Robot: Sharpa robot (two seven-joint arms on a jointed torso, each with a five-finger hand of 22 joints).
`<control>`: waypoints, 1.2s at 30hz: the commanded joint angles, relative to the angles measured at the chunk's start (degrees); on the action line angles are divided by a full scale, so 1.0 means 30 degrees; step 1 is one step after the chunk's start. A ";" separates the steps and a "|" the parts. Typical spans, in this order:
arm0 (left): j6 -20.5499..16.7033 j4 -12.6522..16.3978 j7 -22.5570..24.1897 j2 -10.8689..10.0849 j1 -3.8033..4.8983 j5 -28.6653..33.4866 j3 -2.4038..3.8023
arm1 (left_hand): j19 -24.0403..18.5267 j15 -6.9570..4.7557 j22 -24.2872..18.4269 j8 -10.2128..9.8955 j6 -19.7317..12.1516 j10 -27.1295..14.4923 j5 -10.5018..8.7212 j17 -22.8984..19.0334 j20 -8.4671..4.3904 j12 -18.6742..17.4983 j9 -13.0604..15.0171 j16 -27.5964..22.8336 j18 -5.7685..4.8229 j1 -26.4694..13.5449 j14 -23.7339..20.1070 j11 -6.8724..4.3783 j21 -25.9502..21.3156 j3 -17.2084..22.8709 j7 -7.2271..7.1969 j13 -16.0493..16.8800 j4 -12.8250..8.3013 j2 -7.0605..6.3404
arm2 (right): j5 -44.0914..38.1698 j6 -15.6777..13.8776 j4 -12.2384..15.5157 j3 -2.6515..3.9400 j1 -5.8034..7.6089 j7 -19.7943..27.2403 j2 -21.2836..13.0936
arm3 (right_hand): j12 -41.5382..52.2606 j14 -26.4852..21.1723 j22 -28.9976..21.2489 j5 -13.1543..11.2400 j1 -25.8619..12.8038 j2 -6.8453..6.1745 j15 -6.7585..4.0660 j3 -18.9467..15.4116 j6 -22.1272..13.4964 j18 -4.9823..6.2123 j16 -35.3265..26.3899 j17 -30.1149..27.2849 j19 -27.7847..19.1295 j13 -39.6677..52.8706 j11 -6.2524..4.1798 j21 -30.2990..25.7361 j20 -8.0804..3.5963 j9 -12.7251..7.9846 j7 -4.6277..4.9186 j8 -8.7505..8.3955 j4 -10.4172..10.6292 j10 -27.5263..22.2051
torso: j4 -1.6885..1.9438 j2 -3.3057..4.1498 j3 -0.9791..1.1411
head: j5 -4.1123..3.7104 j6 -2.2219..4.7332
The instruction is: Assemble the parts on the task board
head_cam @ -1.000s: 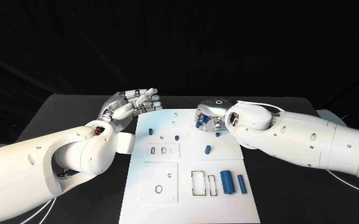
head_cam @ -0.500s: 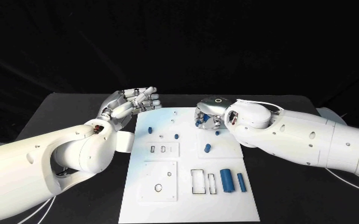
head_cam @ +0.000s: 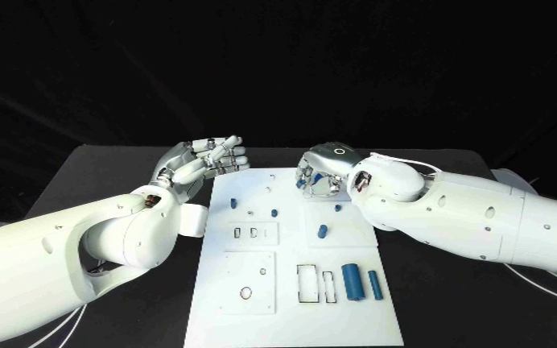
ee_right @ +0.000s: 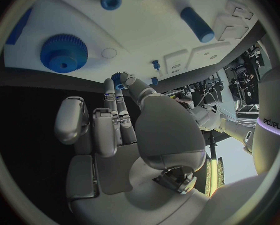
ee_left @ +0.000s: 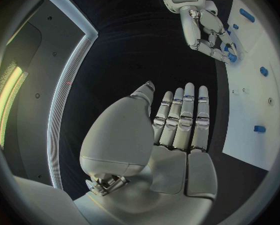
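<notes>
On task board point(head_cam: 290, 283): blue parts point(head_cam: 352, 281); right hand point(head_cam: 320, 177) pinches small blue part point(ee_right: 119, 79).

One white task board point(head_cam: 290, 316) on the table. On it, two blue cylinders point(head_cam: 352, 281) side by side at its near right, and roughly five smaller blue parts point(head_cam: 233, 202) further up; tiny ones are hard to separate.

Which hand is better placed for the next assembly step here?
Likely the right hand: it hangs over the task board pinching a small blue part. The left hand holds nothing, beside the board's far corner.
</notes>
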 commanded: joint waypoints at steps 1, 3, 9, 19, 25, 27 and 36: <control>0.0469 0.0027 0.0022 0.0027 0.0039 0.0250 0.0016 | 0.0131 0.0132 -0.0019 -0.0130 0.0061 0.0015 0.0030 0.0030 -0.0033 -0.0124 -0.0016 -0.0050 0.0092 0.0038 0.0025 0.0083 0.0064 -0.0091 0.0086 -0.0031 -0.0012 0.0069 | 0.0042 -0.1483 -0.0238 0.0041 0.0050 -0.0253 0.0301 | -0.0164 0.1101 0.0020 -0.0176 0.0066 0.0167 -0.0089 0.0224 0.0158 -0.0228 0.0075 0.0012 0.0068 -0.0001 -0.0028 0.0056 -0.0046 0.0528 -0.0114 0.0115 0.0158 0.0003 | 0.0029 -0.0050 -0.0089 | 0.0005 -0.0025; 0.0486 0.0039 0.0012 0.0020 0.0039 0.0275 0.0016 | 0.0131 0.0132 -0.0019 -0.0130 0.0061 0.0015 0.0030 0.0030 -0.0033 -0.0124 -0.0016 -0.0050 0.0092 0.0038 0.0025 0.0083 0.0064 -0.0091 0.0086 -0.0031 -0.0012 0.0069 | 0.0057 -0.1716 -0.0447 0.0053 0.0064 -0.0378 0.0581 | -0.0194 0.1105 0.0026 -0.0218 0.0058 0.0156 -0.0084 0.0244 0.0136 -0.0229 0.0092 0.0038 0.0065 -0.0008 -0.0015 0.0057 -0.0043 0.0545 -0.0108 0.0108 0.0182 -0.0029 | 0.0024 -0.0009 -0.0075 | 0.0010 -0.0022; 0.0500 0.0047 0.0000 0.0045 0.0040 0.0311 0.0016 | 0.0131 0.0142 -0.0034 -0.0157 0.0055 0.0012 0.0025 0.0032 -0.0032 -0.0160 -0.0017 -0.0086 0.0090 0.0003 0.0021 0.0092 0.0051 -0.0127 0.0101 -0.0031 0.0003 0.0059 | 0.0386 -0.1981 -0.1207 0.0067 0.0082 -0.0571 0.1501 | -0.0312 0.1108 0.0076 -0.0489 -0.0077 0.0127 -0.0041 0.0328 0.0014 -0.0235 0.0136 0.0084 0.0059 -0.0036 0.0033 0.0071 -0.0014 0.0629 -0.0079 0.0065 0.0401 -0.0121 | 0.0098 0.0013 -0.0069 | -0.0185 -0.0040; 0.0524 0.0132 -0.0014 0.0075 0.0047 0.0323 0.0016 | 0.0132 0.0149 -0.0047 -0.0178 0.0052 0.0012 0.0020 0.0034 -0.0030 -0.0188 -0.0017 -0.0114 0.0090 -0.0029 0.0020 0.0103 0.0041 -0.0162 0.0110 -0.0031 0.0017 0.0043 | 0.0571 -0.1654 -0.2792 0.0065 0.0019 -0.0505 0.3077 | -0.0395 0.1119 0.0145 -0.0581 -0.0039 0.0041 -0.0024 0.0400 -0.0078 -0.0244 0.0183 0.0150 0.0078 -0.0057 0.0058 0.0103 0.0001 0.0672 -0.0048 0.0028 0.0418 -0.0207 | 0.0216 0.0127 -0.0118 | -0.0170 0.0056; 0.0516 0.0176 -0.0010 0.0077 0.0086 0.0324 0.0017 | 0.0132 0.0149 -0.0047 -0.0178 0.0052 0.0012 0.0020 0.0034 -0.0030 -0.0188 -0.0017 -0.0114 0.0090 -0.0029 0.0020 0.0103 0.0041 -0.0162 0.0110 -0.0031 0.0017 0.0043 | 0.0576 -0.1478 -0.3389 0.0057 -0.0103 -0.0474 0.3572 | -0.0421 0.1123 0.0146 -0.0597 -0.0035 0.0012 -0.0014 0.0420 -0.0113 -0.0243 0.0202 0.0178 0.0072 -0.0064 0.0074 0.0100 0.0008 0.0685 -0.0029 0.0012 0.0429 -0.0235 | 0.0265 0.0212 -0.0138 | -0.0124 0.0103; 0.0512 0.0185 -0.0010 0.0075 0.0107 0.0324 0.0018 | 0.0132 0.0152 -0.0051 -0.0184 0.0053 0.0012 0.0021 0.0034 -0.0030 -0.0197 -0.0017 -0.0124 0.0089 -0.0031 0.0020 0.0105 0.0038 -0.0170 0.0110 -0.0031 0.0016 0.0040 | 0.0554 -0.1393 -0.3550 0.0053 -0.0132 -0.0491 0.3702 | -0.0421 0.1123 0.0146 -0.0597 -0.0035 0.0012 -0.0014 0.0420 -0.0113 -0.0243 0.0202 0.0178 0.0072 -0.0064 0.0074 0.0100 0.0008 0.0685 -0.0029 0.0012 0.0429 -0.0235 | 0.0292 0.0238 -0.0146 | -0.0136 0.0110; 0.0490 0.0207 -0.0014 0.0062 0.0184 0.0324 0.0019 | 0.0131 0.0153 -0.0054 -0.0188 0.0053 0.0012 0.0021 0.0034 -0.0029 -0.0203 -0.0017 -0.0130 0.0089 -0.0030 0.0018 0.0105 0.0035 -0.0174 0.0109 -0.0031 0.0014 0.0037 | 0.0439 -0.0885 -0.3981 0.0035 -0.0225 -0.0607 0.4008 | -0.0441 0.1126 0.0165 -0.0604 -0.0035 -0.0022 -0.0003 0.0435 -0.0145 -0.0246 0.0214 0.0193 0.0076 -0.0068 0.0089 0.0109 0.0015 0.0697 -0.0010 -0.0003 0.0439 -0.0254 | 0.0311 0.0283 -0.0147 | -0.0132 0.0116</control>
